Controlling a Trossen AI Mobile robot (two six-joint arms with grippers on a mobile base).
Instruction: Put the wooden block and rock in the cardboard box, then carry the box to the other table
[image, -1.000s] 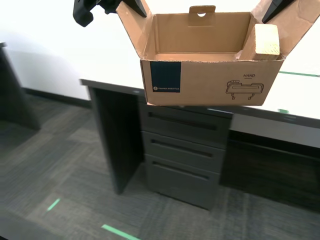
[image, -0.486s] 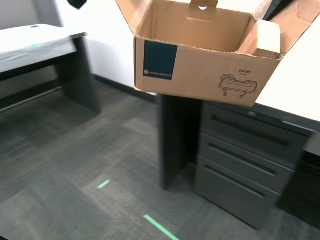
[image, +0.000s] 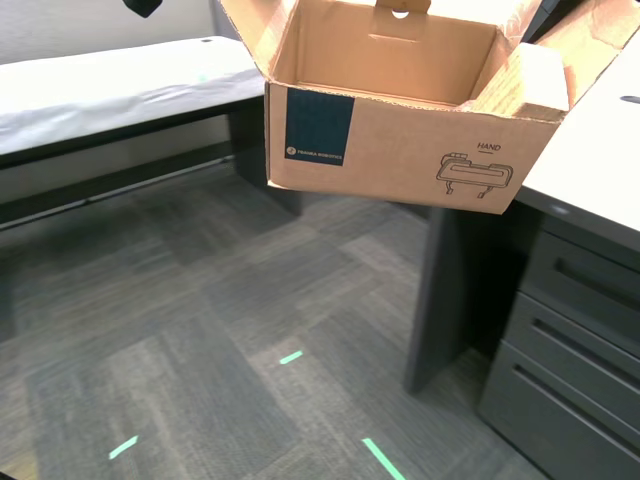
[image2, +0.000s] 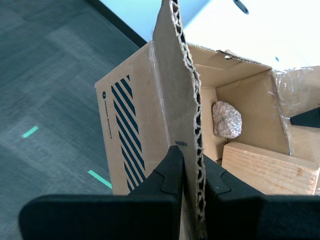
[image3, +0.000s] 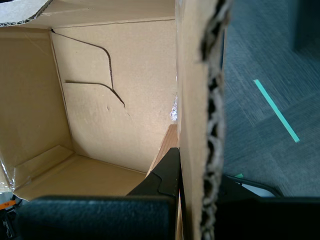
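1. Grey carpet floor (image: 200, 330) lies below; the other table (image: 110, 85), a white-sheeted tabletop, waits at 10 o'clock in the exterior view.
2. Cardboard box (image: 400, 160) hangs in the air at 12 o'clock, holding the rock (image2: 227, 120) and wooden block (image2: 270, 170); loading looks done.
3. My first end effector (image3: 200, 185) and my second end effector (image2: 192, 172) each clamp a flap; delivery remains.

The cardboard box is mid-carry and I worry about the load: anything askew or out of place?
The cardboard box hangs tilted, its exterior-view right end lower. The wooden block leans on that end wall, poking above the front rim. The rock lies on the floor inside. Nothing spilled.
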